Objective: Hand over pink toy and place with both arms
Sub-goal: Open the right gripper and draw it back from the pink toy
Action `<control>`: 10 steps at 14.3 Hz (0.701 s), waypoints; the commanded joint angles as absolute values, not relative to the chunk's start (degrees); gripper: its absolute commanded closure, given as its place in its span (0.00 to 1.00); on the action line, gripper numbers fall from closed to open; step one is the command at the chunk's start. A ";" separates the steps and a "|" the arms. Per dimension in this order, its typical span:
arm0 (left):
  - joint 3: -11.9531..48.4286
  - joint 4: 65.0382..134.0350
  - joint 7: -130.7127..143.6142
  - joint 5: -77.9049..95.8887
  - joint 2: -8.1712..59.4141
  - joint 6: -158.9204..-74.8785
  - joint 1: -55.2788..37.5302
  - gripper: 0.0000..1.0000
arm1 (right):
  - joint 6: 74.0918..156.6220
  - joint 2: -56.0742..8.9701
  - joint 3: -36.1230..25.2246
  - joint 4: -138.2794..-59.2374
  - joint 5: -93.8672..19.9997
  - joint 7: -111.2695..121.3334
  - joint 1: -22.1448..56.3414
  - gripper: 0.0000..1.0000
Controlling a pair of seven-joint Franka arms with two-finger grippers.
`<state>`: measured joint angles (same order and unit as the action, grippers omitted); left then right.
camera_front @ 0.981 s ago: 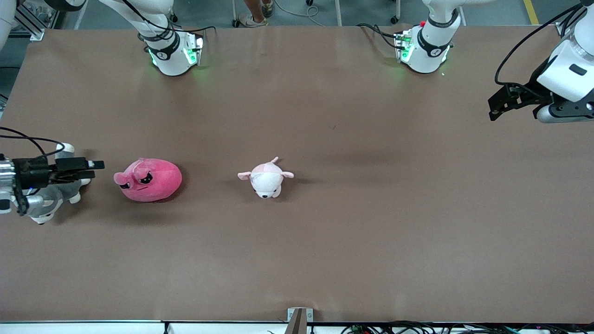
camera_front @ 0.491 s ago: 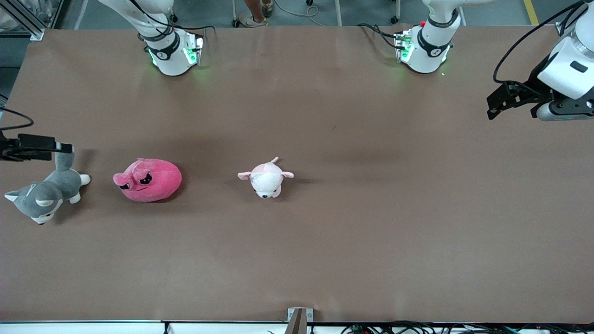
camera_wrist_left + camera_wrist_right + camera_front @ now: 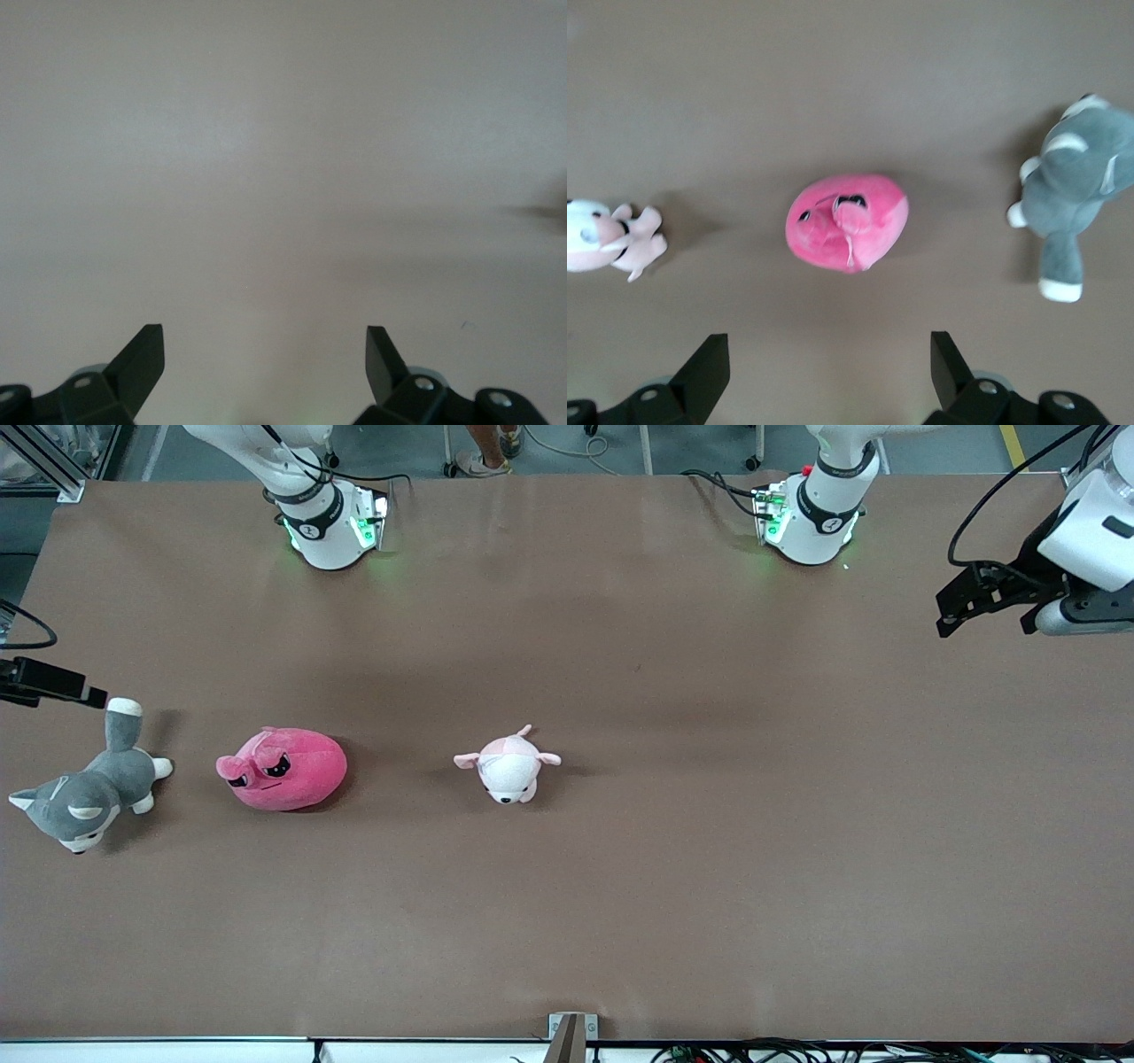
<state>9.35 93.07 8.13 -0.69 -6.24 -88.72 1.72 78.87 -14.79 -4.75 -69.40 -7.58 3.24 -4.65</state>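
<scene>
Brown table (image 3: pixel 620 886) carries the pink toy (image 3: pixel 282 769) toward the right arm's end, between a grey husky plush (image 3: pixel 84 797) and a pale pink plush (image 3: pixel 507 765). Right gripper (image 3: pixel 828 367) hangs above the toy, fingers apart. Left gripper (image 3: pixel 264 363) hovers over bare table, fingers apart.

No legible text, label, brand, number or sign on any surface. Dark joint bands at the two arm bases (image 3: pixel 312 516) (image 3: pixel 822 514) each carry a small white mark, too small to read. The plush toys and the table (image 3: pixel 620 850) bear no lettering, and both wrist views show none around the fingertips.
</scene>
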 commanded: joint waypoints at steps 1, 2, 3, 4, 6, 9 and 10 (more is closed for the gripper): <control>9.40 93.43 8.35 0.18 -7.47 -88.07 2.11 0.00 | 81.29 -14.15 -4.57 -67.07 -3.00 2.28 -2.99 0.00; 9.40 93.43 8.35 0.18 -7.47 -88.07 2.11 0.00 | 81.82 -14.15 -4.66 -67.06 -2.38 1.85 -2.47 0.00; 9.40 93.34 8.35 0.18 -7.38 -88.07 2.02 0.00 | 81.83 -14.15 -4.57 -67.06 -0.72 1.50 -1.68 0.00; 9.40 93.34 8.35 0.18 -7.30 -88.07 2.02 0.00 | 81.83 -13.72 -4.48 -67.32 0.43 0.89 -1.32 0.00; 9.40 93.34 8.09 0.18 -7.38 -88.07 1.93 0.00 | 82.52 -12.31 -4.48 -69.16 0.62 0.88 -1.14 0.00; 9.49 93.34 7.30 0.18 -7.47 -88.07 1.93 0.00 | 86.66 -9.76 -4.48 -73.29 0.44 0.79 -1.14 0.00; 9.49 93.34 7.29 0.18 -7.47 -87.89 1.93 0.00 | 87.53 -9.76 -4.48 -73.30 0.35 0.88 -1.32 0.00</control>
<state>9.38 93.15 8.14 -0.65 -6.68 -88.60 1.68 85.20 -13.17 -4.69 -68.78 -0.85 1.85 -1.36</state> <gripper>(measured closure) 0.000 0.000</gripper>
